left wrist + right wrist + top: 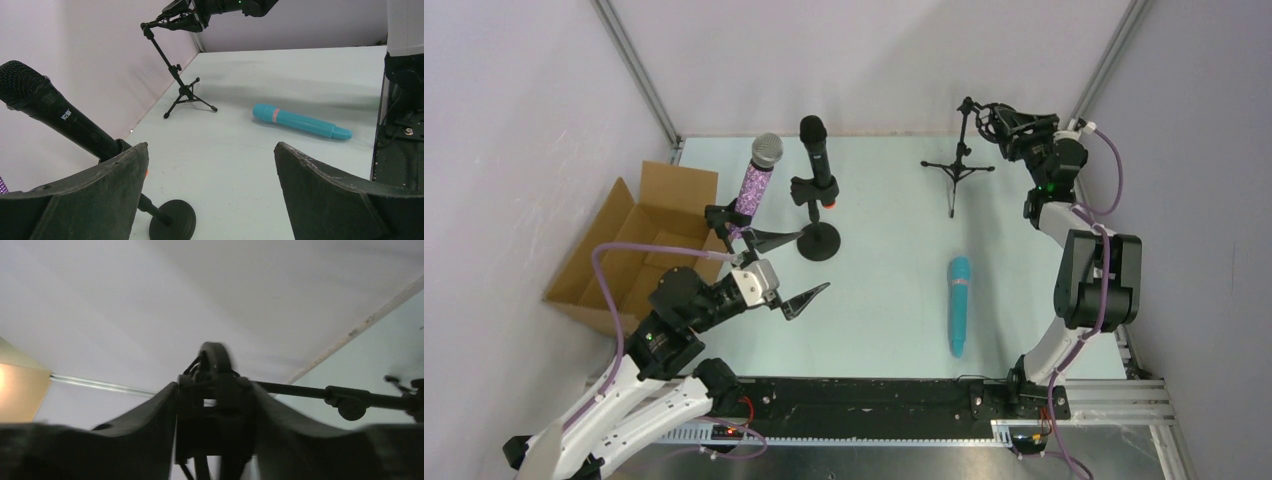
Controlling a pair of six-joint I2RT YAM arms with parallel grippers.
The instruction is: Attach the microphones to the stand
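Left gripper (pixel 789 268): nearest, front left; fingers spread wide, holding nothing.
Light blue microphone (pixel 959 305): lies flat on the table (pixel 884 300), right of centre, well apart from both grippers.
Black microphone (pixel 817 150): stands clipped in the round-base stand (pixel 819 242).
Purple glitter microphone (pixel 757 180): just left of it, tilted, mesh head up.
Tripod stand (pixel 957 165): far back, right of centre.
Right gripper (pixel 1002 120): fingers pressed against both sides of the clip (pixel 215 370) at the tripod stand's top.
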